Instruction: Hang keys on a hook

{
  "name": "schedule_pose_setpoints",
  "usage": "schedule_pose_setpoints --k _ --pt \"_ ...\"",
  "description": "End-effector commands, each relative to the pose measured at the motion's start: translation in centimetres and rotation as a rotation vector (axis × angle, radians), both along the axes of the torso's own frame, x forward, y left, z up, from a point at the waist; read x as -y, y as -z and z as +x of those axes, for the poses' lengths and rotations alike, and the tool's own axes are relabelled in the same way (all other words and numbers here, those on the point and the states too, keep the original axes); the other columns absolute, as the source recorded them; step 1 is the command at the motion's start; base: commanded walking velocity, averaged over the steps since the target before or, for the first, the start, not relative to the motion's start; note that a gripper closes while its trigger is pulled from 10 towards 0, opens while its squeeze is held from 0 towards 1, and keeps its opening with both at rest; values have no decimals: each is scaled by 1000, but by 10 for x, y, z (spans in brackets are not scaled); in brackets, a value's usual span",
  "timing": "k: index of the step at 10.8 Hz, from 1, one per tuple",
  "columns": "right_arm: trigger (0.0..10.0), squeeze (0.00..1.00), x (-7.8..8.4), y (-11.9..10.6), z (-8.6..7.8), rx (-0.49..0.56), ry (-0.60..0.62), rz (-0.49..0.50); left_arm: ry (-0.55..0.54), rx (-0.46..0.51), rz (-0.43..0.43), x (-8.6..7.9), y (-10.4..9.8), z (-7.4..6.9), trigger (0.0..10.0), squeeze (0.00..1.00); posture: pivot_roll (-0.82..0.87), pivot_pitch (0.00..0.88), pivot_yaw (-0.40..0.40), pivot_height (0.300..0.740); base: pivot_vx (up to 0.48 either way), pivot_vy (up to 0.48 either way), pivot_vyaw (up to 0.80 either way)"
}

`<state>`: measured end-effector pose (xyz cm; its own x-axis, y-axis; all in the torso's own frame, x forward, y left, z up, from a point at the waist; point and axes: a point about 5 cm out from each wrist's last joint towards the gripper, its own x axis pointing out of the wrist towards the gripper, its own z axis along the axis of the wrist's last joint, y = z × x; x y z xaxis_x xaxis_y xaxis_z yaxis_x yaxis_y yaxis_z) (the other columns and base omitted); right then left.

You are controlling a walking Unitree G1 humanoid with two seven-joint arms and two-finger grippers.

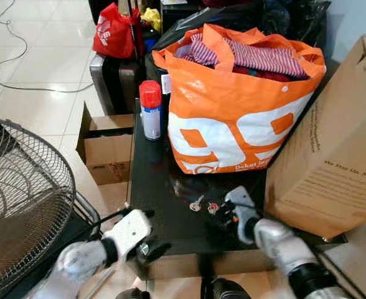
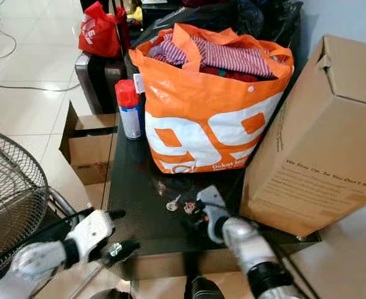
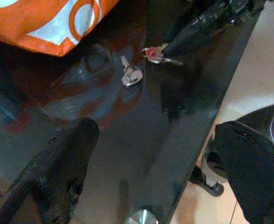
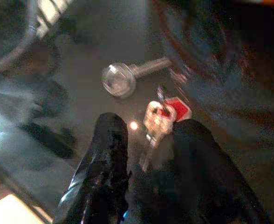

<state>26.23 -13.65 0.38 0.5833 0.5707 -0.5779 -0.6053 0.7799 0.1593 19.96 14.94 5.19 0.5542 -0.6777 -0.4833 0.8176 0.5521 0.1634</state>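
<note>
- While lying flat on the glossy black table [image 1: 155,187], just in front of the orange shopping bag [image 1: 233,118]: two sets of keys, near each other but apart.
- Red-tagged key bunch [image 1: 213,207]: at the tips of the right gripper [image 1: 223,212]; in the right wrist view, seen between the two black fingers [image 4: 104,154] as silver keys with a red tag [image 4: 162,114].
- Right gripper: lowered onto the table, fingers spread either side of the bunch, not yet closed on it.
- Single silver key [image 1: 197,203]: just to the robot's left of the bunch, untouched; round head and straight shaft clear in the right wrist view [image 4: 123,77].
- Left gripper [image 1: 147,242]: off the table's near left edge, holding nothing, fingers parted with a wide gap in the left wrist view [image 3: 67,158].
- Orange shopping bag: upright toward the back of the table, stuffed with striped clothes [image 1: 258,56].
- Spray can with a red cap [image 1: 150,109]: upright on the table, just beside the bag on the robot's left.
- Large cardboard box [image 1: 338,156]: on the right, close against the bag.
- Wire fan guard [image 1: 21,199]: on the left, beside the left arm.
- Small open cardboard box [image 1: 108,146]: on the tiled floor left of the table.
- Red bag [image 1: 111,31]: farther back, on dark luggage.
</note>
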Motion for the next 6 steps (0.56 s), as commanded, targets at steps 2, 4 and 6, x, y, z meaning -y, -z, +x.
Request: schedule_pose_setpoints --k 2,4,6 --pt "10000 0 -5 -10 1 50 -33 65 20 -21 14 13 16 -2 10000 0 -70 111 -13 740 0 0 0" --pt "10000 1000 -10 -8 3 83 -28 4 23 -37 22 26 35 -6 10000 0 -69 112 -12 740 0 0 0" --pt "10000 1000 -15 1 -1 76 -45 -98 28 -53 30 46 54 -16 10000 0 -71 113 -12 740 0 0 0"
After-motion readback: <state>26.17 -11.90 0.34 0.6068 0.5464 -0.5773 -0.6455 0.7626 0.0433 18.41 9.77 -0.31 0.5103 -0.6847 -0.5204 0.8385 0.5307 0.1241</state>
